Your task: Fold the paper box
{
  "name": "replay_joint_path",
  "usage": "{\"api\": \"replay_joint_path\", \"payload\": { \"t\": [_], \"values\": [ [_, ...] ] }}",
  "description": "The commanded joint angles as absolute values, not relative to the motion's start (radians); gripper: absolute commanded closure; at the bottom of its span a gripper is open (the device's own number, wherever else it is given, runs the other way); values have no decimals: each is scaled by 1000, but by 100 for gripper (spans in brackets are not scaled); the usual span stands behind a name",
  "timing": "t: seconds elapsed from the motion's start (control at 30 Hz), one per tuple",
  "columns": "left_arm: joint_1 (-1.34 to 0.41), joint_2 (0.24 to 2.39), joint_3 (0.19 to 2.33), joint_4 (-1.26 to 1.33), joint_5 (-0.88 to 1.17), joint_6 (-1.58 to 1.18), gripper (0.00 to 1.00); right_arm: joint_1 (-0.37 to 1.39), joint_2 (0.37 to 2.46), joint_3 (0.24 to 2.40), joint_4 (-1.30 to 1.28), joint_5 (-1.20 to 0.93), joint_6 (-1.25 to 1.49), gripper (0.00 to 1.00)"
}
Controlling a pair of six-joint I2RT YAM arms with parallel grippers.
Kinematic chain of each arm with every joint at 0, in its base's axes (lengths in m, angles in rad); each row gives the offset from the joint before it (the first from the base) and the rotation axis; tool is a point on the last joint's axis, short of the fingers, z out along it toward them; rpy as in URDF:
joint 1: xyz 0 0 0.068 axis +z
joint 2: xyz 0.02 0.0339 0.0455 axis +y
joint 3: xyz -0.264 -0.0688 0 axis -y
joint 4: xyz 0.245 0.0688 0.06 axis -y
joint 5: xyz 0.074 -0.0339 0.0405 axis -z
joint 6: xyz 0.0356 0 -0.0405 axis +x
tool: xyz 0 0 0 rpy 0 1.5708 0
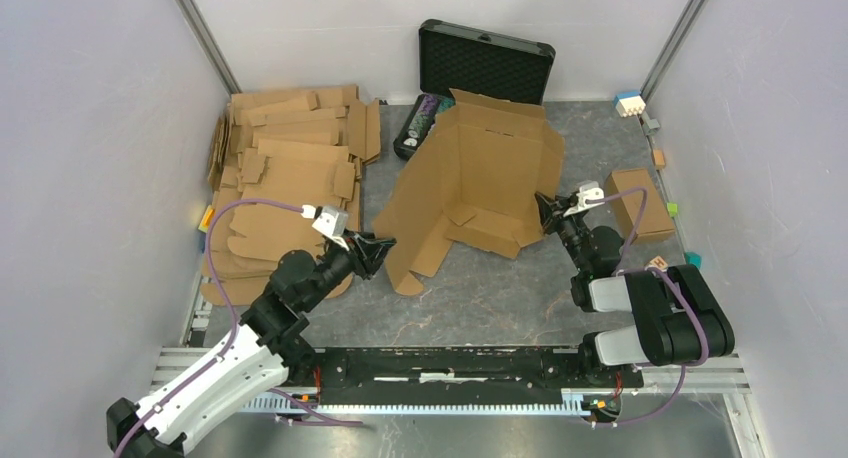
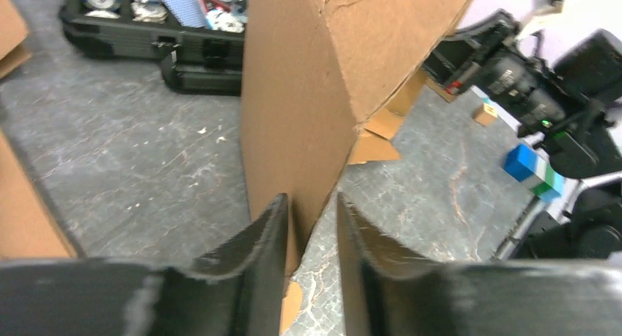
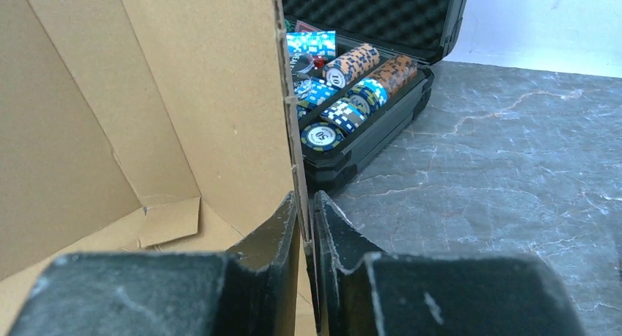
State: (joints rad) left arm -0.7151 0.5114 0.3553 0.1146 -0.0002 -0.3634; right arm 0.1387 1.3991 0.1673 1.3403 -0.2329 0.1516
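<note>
The paper box (image 1: pixel 480 178) is a large brown cardboard sheet, partly raised at mid table with its walls and flaps standing. My left gripper (image 1: pixel 385 250) is at its near-left flap. In the left wrist view the flap (image 2: pixel 308 79) stands between the fingers, against the left one, and my gripper (image 2: pixel 312 204) is open with table showing in the gap. My right gripper (image 1: pixel 543 210) is at the box's right wall. In the right wrist view it (image 3: pixel 304 200) is shut on the thin edge of that wall (image 3: pixel 147 94).
An open black case (image 1: pixel 485 63) of poker chips (image 3: pixel 345 108) stands behind the box. A stack of flat cardboard sheets (image 1: pixel 285 168) lies at the left. A smaller brown box (image 1: pixel 640 203) and coloured blocks (image 1: pixel 630 103) sit at the right.
</note>
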Motion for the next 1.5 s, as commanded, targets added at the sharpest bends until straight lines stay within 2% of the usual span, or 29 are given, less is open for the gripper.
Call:
{"api": "replay_joint_path", "payload": {
  "t": [0.0,0.1,0.27,0.37,0.43,0.5,0.6,0.83,1.13,1.27,1.37,1.47],
  "values": [
    [-718,542,337,168,-116,-291,55,153,1395,152,1441,-214,109,82],
    [-718,626,339,242,-129,-252,45,157,1402,145,1461,-216,106,81],
    [-718,772,391,326,-135,-208,44,158,1395,137,1470,-211,104,80],
    [-718,812,406,361,-141,-181,58,159,1387,139,1442,-193,103,77],
    [-718,813,412,374,-140,-154,71,164,1370,145,1382,-159,104,66],
    [-718,804,420,373,-123,-125,82,173,1340,145,1300,-102,101,59],
    [-719,794,412,400,-81,-102,92,177,1307,148,1208,-55,123,51],
    [-726,813,381,446,-11,-89,88,216,1225,139,1006,59,174,37],
    [-741,796,358,444,42,-98,92,257,1220,165,899,34,222,37],
    [-748,813,351,452,65,-112,93,328,1227,209,777,102,271,26],
    [-754,809,345,453,61,-112,93,366,1219,221,708,182,290,25],
    [-755,797,340,452,54,-108,93,373,1203,203,718,175,276,25]
  ]
}}
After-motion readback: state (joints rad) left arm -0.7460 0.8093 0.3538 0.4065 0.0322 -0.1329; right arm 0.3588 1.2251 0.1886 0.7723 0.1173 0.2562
